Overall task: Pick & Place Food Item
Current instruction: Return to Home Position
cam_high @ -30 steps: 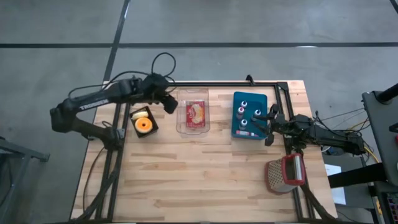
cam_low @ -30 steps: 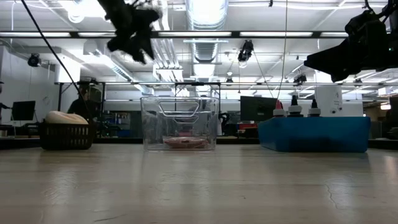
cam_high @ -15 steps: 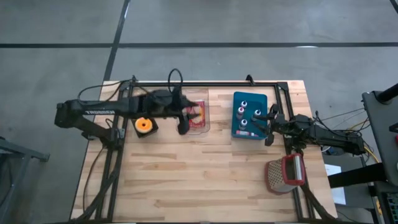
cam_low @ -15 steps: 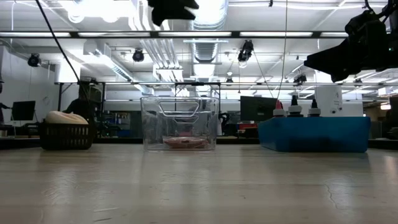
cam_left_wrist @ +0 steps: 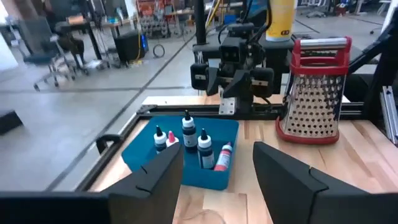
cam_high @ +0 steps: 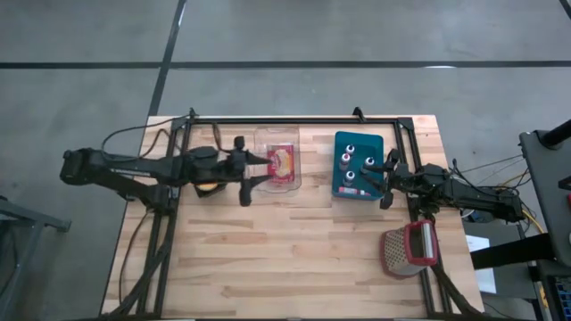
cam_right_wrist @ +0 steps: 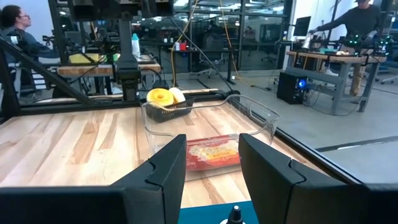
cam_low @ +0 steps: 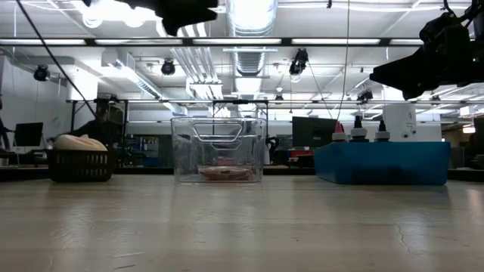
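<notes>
Two grippers: the left gripper (cam_high: 243, 171) hangs above the table just beside the clear container (cam_high: 301, 174), fingers half open, holding nothing. The right gripper (cam_high: 385, 177) hovers at the edge of the blue tray (cam_high: 375, 143), fingers apart, empty.
Donuts: the donuts (cam_right_wrist: 160, 96) sit heaped in the black bin (cam_low: 79, 166), which lies under the left arm in the high view.
Risk, left arm: a low retreat likely clips the container wall or the bin rim and tips donuts out.
Risk, right arm: a dip likely topples the bottles (cam_left_wrist: 188, 132) in the tray.
Cause: coming down too low over these items.
</notes>
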Robot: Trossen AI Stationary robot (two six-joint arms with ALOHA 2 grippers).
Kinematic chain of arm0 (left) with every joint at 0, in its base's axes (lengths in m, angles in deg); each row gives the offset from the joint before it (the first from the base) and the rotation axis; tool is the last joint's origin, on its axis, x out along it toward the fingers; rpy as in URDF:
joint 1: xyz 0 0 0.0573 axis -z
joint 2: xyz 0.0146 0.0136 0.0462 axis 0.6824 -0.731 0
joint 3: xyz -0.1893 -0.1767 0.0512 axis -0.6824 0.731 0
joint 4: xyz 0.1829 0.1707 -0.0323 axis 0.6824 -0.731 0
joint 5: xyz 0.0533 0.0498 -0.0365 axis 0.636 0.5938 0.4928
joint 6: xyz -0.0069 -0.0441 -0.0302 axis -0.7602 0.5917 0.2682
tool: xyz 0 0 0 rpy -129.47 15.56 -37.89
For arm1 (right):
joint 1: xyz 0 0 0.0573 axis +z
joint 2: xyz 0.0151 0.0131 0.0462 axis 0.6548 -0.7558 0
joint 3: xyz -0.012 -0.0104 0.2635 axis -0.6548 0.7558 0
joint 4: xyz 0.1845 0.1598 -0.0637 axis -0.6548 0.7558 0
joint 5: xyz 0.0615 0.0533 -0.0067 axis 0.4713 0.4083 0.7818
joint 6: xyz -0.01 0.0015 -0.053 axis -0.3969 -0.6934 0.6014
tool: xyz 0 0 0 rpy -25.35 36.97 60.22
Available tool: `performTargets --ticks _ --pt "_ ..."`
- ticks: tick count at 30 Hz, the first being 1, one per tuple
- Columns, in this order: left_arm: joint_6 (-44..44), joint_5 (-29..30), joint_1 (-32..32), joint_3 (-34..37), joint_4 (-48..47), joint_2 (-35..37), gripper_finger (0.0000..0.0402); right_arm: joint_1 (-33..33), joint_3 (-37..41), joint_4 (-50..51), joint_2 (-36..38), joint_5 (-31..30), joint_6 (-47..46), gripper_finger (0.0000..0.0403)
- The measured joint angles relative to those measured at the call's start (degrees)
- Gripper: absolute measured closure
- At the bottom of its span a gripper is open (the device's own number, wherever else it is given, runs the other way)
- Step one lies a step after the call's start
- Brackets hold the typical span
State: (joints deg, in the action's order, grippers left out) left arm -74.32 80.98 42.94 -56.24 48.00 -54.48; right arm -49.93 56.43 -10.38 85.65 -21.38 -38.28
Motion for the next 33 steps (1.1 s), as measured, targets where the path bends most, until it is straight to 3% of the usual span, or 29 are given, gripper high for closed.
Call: performTargets --ticks 8,17,33 --pt "-6.71 -0.8 0.27 10.57 4.03 13.28 0.0202 -0.01 0.0 0.0 0.0 0.01 0.11 0.0262" --pt "-9.65 -1.77 0.26 30.54 25.32 26.76 0.0202 0.01 0.0 0.0 0.0 0.02 0.12 0.0262" --pt "-9.68 -8.36 0.28 45.93 27.91 49.82 0.0202 0.0 0.0 0.0 0.02 0.0 0.0 0.0262"
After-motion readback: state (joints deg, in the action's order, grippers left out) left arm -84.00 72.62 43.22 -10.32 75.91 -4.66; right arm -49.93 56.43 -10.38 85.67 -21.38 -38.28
